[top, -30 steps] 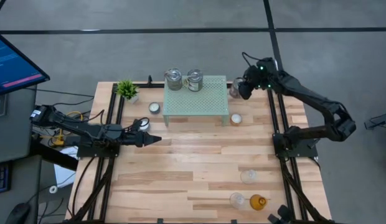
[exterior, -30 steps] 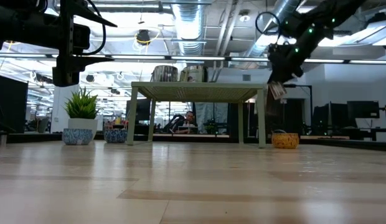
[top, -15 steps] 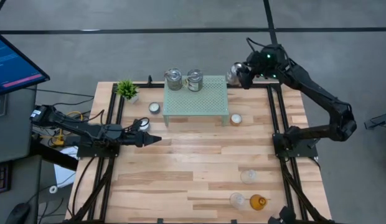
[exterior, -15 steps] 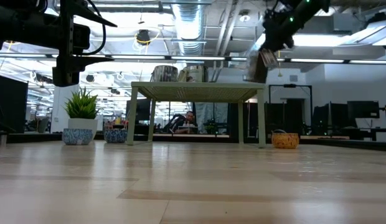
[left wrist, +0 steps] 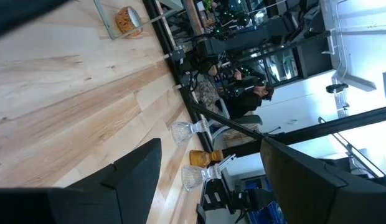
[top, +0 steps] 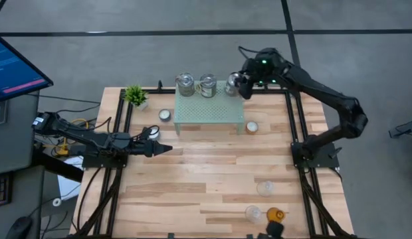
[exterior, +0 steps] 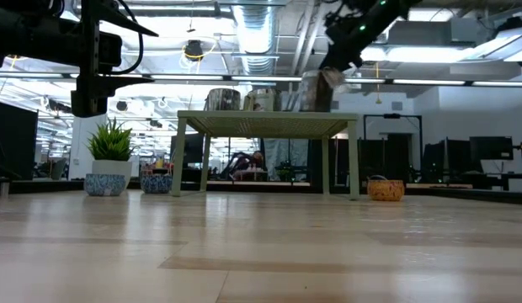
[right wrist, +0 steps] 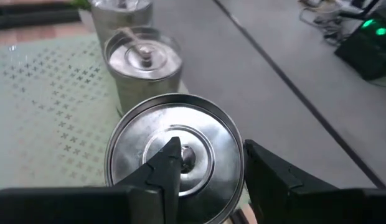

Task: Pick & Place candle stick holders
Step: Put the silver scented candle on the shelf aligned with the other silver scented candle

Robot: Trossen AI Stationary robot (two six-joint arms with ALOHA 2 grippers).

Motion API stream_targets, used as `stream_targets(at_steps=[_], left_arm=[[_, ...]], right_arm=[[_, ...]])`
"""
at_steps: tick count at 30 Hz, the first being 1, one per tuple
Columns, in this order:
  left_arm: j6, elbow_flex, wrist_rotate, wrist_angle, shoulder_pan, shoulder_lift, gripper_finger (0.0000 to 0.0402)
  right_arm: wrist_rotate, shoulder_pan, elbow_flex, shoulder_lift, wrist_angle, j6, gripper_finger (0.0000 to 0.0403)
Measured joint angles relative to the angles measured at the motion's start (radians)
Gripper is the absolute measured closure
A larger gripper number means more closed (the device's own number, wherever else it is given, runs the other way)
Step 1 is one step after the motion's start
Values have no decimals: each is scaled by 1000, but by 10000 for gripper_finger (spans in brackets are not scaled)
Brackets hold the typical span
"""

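Wooden plank bench (top: 212, 172) on a grey concrete floor, with an office room behind it in the low view.

Right gripper (top: 242, 82) is over the far right corner of the pale green perforated mesh stand (top: 209, 109), fingers clamped on the rim of a silvery lidded glass jar (top: 233, 85). In the right wrist view one finger sits inside the jar's lid area and the other outside the rim (right wrist: 174, 158). In the low view the held jar (exterior: 315, 90) is at about stand-top level; can't tell if it touches the top.

Two more silvery lidded glass jars stand along the stand's far edge: one (top: 185, 83) at the far left corner, the other (top: 207, 85) just right of it, near the held jar.

Left gripper (top: 155, 150) hangs near the bench's left edge, fingers spread, nothing between them.

Other holders:
- low white tealight cup (top: 165, 115), on the bench just left of the stand
- low orange tealight cup (top: 251, 127), just beside the stand's near right leg
- clear glass cup (top: 264, 188), toward the bench's near right corner
- second clear glass cup (top: 252, 214) next to an amber glass cup (top: 276, 215), at the near edge

Small green potted plant (top: 135, 95) sits at the bench's far left corner.
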Motion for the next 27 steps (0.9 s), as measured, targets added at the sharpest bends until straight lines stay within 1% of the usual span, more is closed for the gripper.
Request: stream_targets(at_steps=[4, 8, 11, 18, 22, 27], left_arm=[[0, 0, 0, 0, 0, 0, 126], [0, 0, 0, 0, 0, 0, 126], [0, 0, 0, 0, 0, 0, 126], [20, 0, 0, 0, 0, 0, 126], [23, 0, -1, 0, 0, 0, 126], [23, 0, -7, 0, 0, 0, 126]], right_arm=[[-3, 6, 43, 80, 1, -8, 273], [-3, -4, 70, 131, -13, -20, 272], [-3, -10, 84, 149, -45, -24, 272], [-5, -16, 84, 149, -48, -29, 267], [-4, -16, 84, 145, -48, -34, 234], [0, -16, 84, 144, -41, -33, 161]])
